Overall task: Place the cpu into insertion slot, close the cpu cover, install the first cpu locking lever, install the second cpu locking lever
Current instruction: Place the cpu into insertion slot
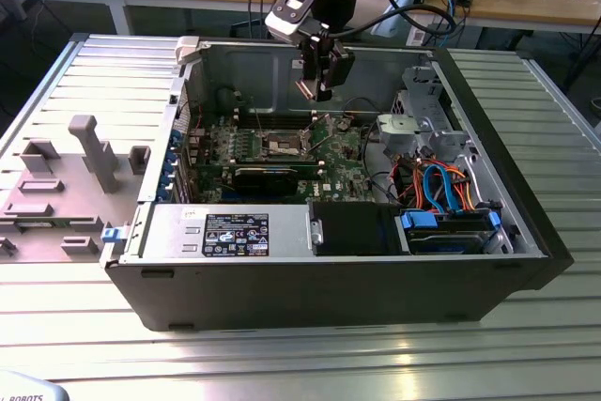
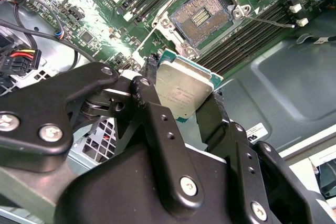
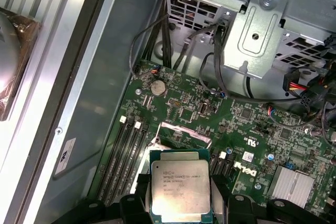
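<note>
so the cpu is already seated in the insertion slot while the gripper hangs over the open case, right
Not seated: in the second wrist view the cpu is clamped in the gripper above the board, and the insertion slot is empty. The gripper does hang over the open case.

Exterior view: high, oblique, whole case (image 1: 329, 293). Both wrist views: close, facing motherboard (image 2: 100, 19) (image 3: 252, 124) (shared by all).

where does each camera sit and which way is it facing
Exterior view: off the arm, looking down into the open computer case; gripper hangs over the circuit board.
Second wrist view: on the wrist, facing past its fingers to the insertion slot.
First wrist view: on the wrist, facing the circuit board.
Both wrist views share the gripped cpu.
</note>
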You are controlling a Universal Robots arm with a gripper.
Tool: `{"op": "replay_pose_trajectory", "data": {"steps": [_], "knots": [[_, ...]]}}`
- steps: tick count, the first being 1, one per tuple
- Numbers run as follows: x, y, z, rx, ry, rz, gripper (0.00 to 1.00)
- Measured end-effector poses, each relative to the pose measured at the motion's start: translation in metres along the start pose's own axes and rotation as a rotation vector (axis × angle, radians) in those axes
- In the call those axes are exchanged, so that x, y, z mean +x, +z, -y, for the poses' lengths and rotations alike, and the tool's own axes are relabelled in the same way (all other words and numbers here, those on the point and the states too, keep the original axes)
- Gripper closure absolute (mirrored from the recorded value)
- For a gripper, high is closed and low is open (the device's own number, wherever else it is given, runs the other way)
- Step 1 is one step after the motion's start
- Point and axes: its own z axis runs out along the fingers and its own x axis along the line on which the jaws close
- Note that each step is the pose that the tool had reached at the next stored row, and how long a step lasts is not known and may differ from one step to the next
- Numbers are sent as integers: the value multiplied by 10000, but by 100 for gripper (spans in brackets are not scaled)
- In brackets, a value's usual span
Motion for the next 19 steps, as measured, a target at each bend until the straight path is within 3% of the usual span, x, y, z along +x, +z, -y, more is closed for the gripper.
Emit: {"op": "replay_pose_trajectory", "data": {"steps": [19], "knots": [[0,3,0,-4,165,2,46]]}}
